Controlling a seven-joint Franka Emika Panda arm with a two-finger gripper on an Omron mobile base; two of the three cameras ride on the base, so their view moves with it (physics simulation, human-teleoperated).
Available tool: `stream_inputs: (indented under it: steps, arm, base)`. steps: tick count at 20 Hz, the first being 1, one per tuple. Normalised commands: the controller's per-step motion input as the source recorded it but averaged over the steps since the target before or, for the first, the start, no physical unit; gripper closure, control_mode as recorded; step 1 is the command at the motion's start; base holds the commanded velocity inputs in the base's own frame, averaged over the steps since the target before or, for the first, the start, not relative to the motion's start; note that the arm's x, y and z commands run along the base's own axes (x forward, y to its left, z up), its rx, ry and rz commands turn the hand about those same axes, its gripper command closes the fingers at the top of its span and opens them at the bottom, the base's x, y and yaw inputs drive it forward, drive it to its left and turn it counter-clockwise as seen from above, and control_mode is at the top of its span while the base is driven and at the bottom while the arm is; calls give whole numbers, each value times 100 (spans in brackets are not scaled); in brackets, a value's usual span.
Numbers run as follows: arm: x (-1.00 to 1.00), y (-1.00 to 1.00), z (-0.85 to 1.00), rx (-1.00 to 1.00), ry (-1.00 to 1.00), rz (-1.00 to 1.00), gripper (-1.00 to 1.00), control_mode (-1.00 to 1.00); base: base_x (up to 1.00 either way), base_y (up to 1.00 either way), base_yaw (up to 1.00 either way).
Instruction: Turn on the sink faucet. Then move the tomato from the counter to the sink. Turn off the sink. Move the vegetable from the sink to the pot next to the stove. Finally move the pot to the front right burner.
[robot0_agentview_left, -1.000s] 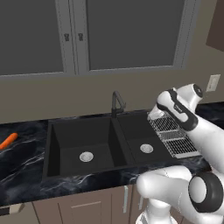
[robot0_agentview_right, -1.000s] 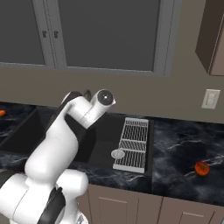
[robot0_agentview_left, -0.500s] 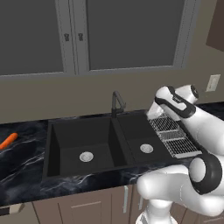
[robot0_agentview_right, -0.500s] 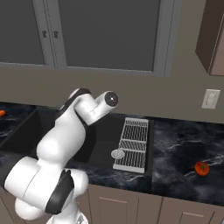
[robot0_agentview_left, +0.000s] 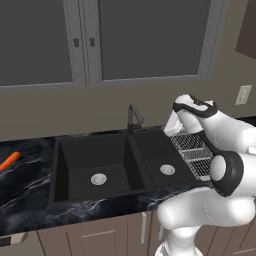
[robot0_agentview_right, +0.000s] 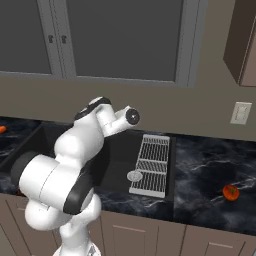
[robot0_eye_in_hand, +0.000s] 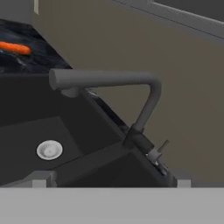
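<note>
Over the right-hand basin, close to the back wall, the claw hangs with its jaws spread wide and nothing between them. Just the two small tips poke up at the bottom of the hand view, one on each side of the sink faucet, not touching it. The faucet stands at the back rim of the sink, right where the divider between the two basins meets that rim. Its spout reaches out along the divider, and a little lever sticks out from its base. No water coming out that I can see.

Each basin has a round silver drain, and a wire rack lies over the right side of the sink.

The tomato sits on the counter, well off to the right of the sink, near the front edge. Way over at the left end of the counter there's a carrot lying by itself. Above it all, grey cabinet doors run along the wall.
</note>
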Motion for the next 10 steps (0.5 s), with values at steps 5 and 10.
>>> stream_inputs:
  steps: [5, 10]
  arm:
    - [39, 4, -20, 4, -7, 11, -100, -100]
    - [38, 10, -15, 5, -1, 12, -100, -100]
  base:
    - [0, 0, 0]
    - [0, 0, 0]
